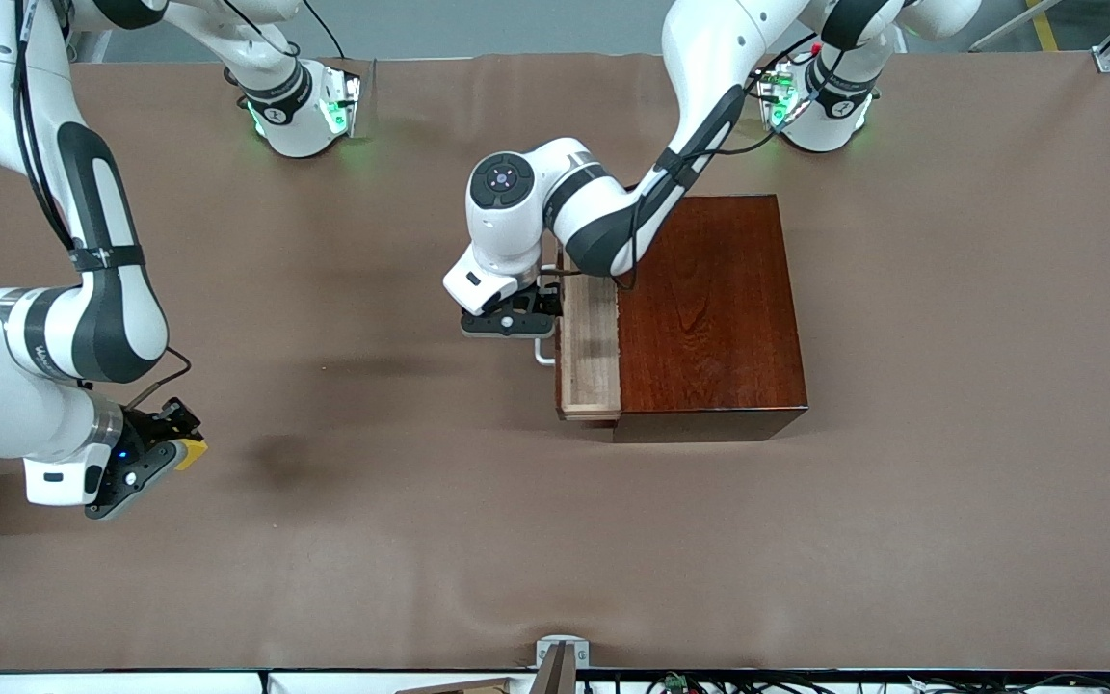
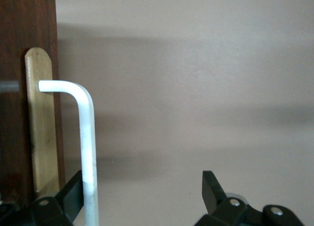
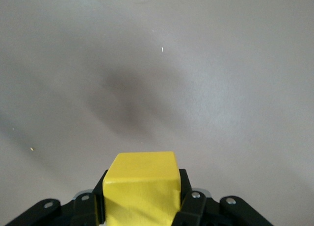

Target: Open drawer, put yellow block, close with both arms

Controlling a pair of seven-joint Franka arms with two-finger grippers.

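Right wrist view: yellow block [image 3: 141, 189] in right pincer [image 3: 142, 206].

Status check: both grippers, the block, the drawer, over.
Left gripper open at the drawer handle, drawer partly out. Right gripper shut on the yellow block, above bare table toward the right arm's end. Nothing between block and drawer.

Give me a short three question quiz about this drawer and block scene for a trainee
1. True or false: the drawer is fully shut in the wooden box.
2. Which gripper holds the yellow block?
3. The left gripper is at: A) the white handle B) the box's top.

Key: 1 false, it is partly out. 2 the right gripper, above the table. 3 A, fingers open around it.
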